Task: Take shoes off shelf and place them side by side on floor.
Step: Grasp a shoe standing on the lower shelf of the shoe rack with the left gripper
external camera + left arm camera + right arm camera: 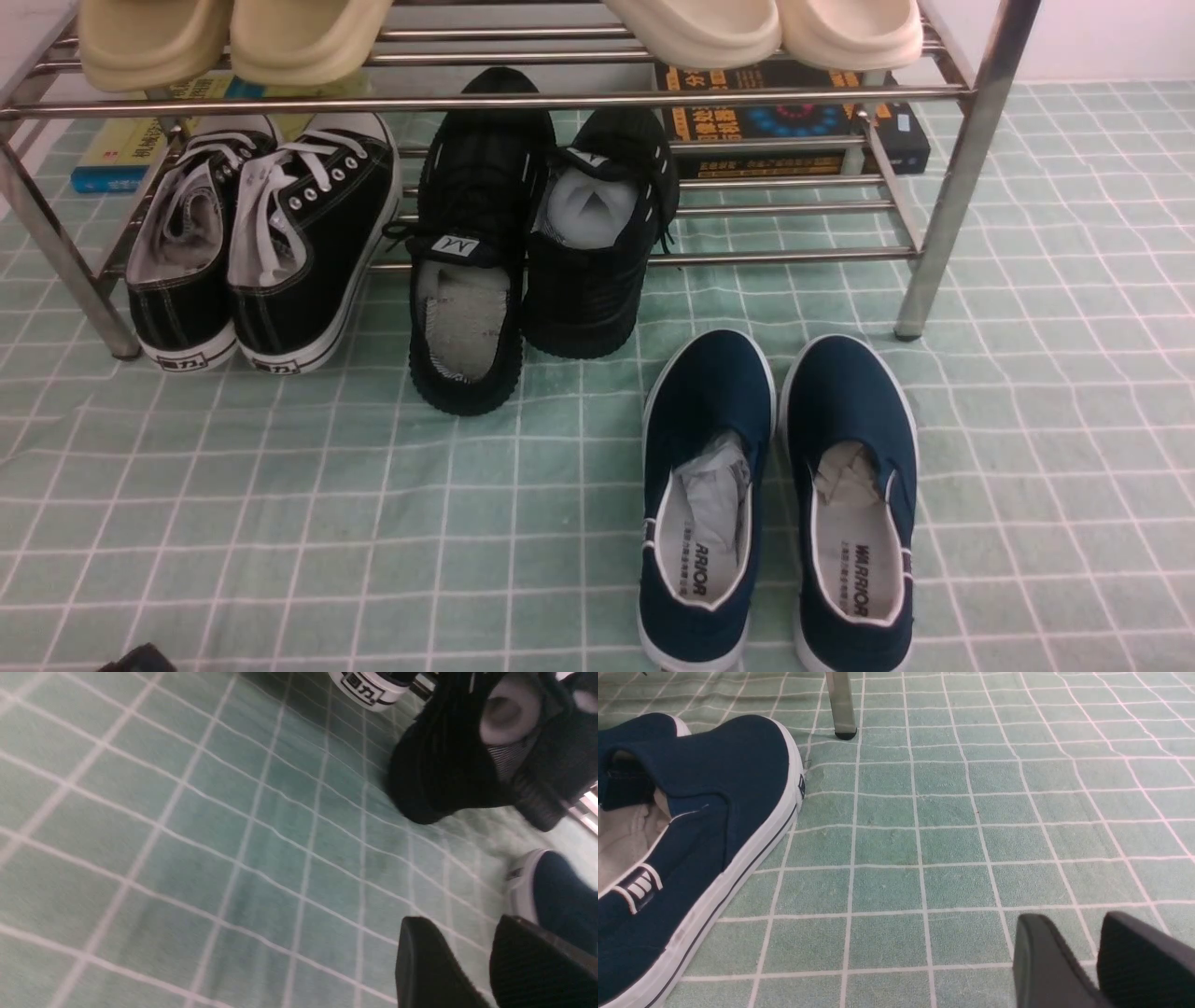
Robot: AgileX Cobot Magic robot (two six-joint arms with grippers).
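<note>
Front view is showing the black knit sneakers leaning side by side on the lower tier of the chrome shoe rack, toes up on the rods and heels coming down toward the floor. They are sitting between the black canvas sneakers and the navy slip-ons, which are lying on the floor in front. I am judging these sneakers as light and soft: the knit upper is probably giving way under pressure, while the white stuffing is helping it keep its shape, and the ribbed sole is looking grippy, not slippery. The heel collar, or the sole sides at the middle, is seeming the best place to pinch; the loose laces could be catching on a rod. Left wrist view is showing the left gripper hovering low over the floor, aiming toward the sneaker heels but well apart from them, its fingers parted and holding nothing. Right wrist view is showing the right gripper also low, near one slip-on and facing a rack leg, fingers apart and empty.
</note>
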